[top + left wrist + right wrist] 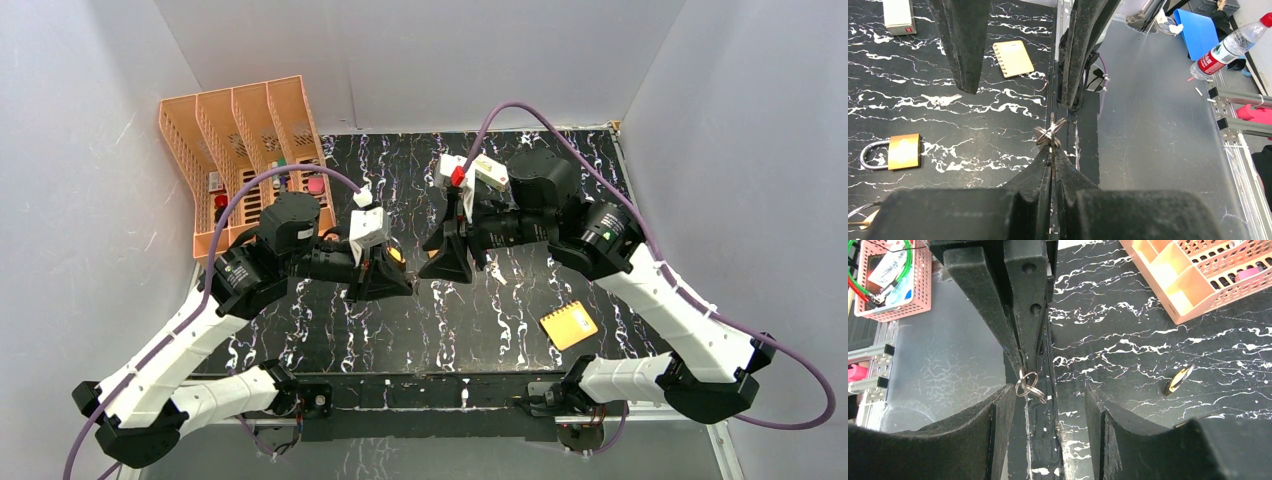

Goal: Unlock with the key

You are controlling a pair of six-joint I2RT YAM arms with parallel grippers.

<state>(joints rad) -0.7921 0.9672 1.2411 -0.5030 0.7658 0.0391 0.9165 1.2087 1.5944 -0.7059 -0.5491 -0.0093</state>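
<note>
Mid-table, the left gripper (1052, 152) is pinched tight on the key (1050, 134) and its ring. Facing it, the right gripper (1048, 392) has its fingers spread, and the ring sits closer to one finger than the other. I'd centre it first, then bite the key's flat, not the loose ring. Beyond, the padlock (903, 151) lies flat on the table, well apart.

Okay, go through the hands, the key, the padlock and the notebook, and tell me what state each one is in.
left hand, shut on the key
right hand, open, holding nothing
key, pinched at the left hand's tips, held up
padlock, lying flat, shackle closed
notebook, closed, lying flat
</note>
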